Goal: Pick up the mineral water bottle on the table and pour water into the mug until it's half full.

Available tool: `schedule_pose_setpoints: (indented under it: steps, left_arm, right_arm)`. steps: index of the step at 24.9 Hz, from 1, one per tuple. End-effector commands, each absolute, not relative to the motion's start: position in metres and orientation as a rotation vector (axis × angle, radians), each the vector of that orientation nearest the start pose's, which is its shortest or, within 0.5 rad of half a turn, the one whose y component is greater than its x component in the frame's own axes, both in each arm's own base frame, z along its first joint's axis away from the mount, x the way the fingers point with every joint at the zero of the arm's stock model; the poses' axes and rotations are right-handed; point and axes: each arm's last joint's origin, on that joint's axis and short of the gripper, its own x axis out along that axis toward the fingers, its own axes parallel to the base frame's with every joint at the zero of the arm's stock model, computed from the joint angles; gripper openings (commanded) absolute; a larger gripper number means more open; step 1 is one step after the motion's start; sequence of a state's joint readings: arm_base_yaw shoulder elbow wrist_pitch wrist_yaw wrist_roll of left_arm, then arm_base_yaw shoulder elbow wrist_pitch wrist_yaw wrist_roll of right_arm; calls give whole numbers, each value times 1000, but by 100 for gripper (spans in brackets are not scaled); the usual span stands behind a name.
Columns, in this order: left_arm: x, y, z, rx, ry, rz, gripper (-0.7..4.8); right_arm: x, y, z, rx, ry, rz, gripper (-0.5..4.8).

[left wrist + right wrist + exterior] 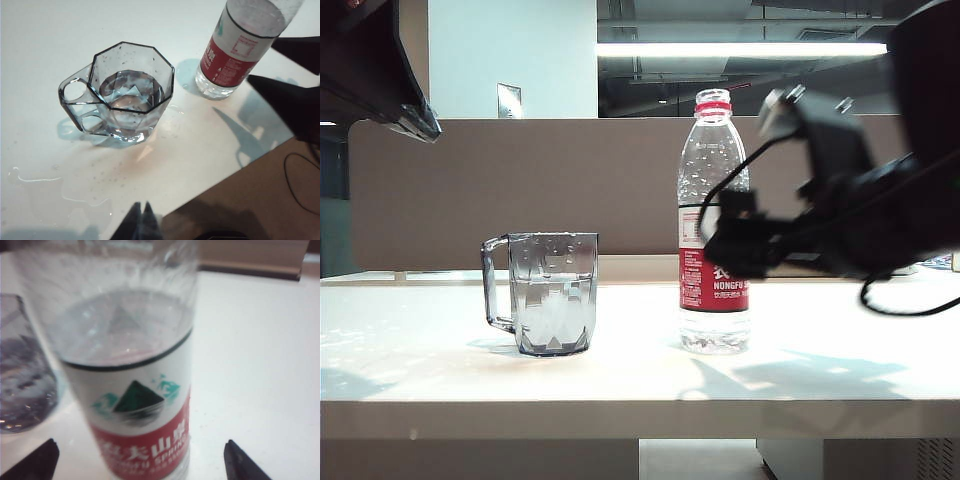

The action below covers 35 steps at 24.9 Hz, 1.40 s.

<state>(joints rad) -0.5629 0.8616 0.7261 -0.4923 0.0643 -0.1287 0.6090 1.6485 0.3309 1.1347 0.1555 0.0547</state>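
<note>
The mineral water bottle (712,150) stands upright on the table (620,385), right of the mug (552,295). The mug holds water to about half its height, handle turned left. My right gripper (725,240) is level with the bottle's red label (145,450). It is open (140,462), one fingertip (37,462) on each side of the bottle, both clear of it. In the left wrist view the mug (131,92), the bottle (235,50) and the right fingers (287,97) all show. My left gripper (141,209) is shut and empty, high at the upper left (418,124).
Spilled water (75,192) lies in thin puddles and drops on the table near the mug and towards the front edge (220,180). A brown partition (470,190) runs behind the table. A black cable (905,305) hangs from the right arm in a loop.
</note>
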Motion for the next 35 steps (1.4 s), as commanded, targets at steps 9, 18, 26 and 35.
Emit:
schedule_pose_setpoints:
  steps: [9, 18, 26, 35]
  left_arm:
    - [149, -96, 276, 29, 640, -567, -1]
    - [149, -96, 276, 29, 640, -567, -1]
    - [149, -96, 276, 29, 640, -567, -1]
    - [149, -96, 276, 29, 640, -568, -1]
  right_arm:
    - [148, 99, 167, -21, 199, 485, 59]
    - [115, 75, 170, -13, 188, 490, -6]
    - [113, 57, 155, 45, 181, 502, -6]
    - [101, 23, 137, 68, 324, 308, -6]
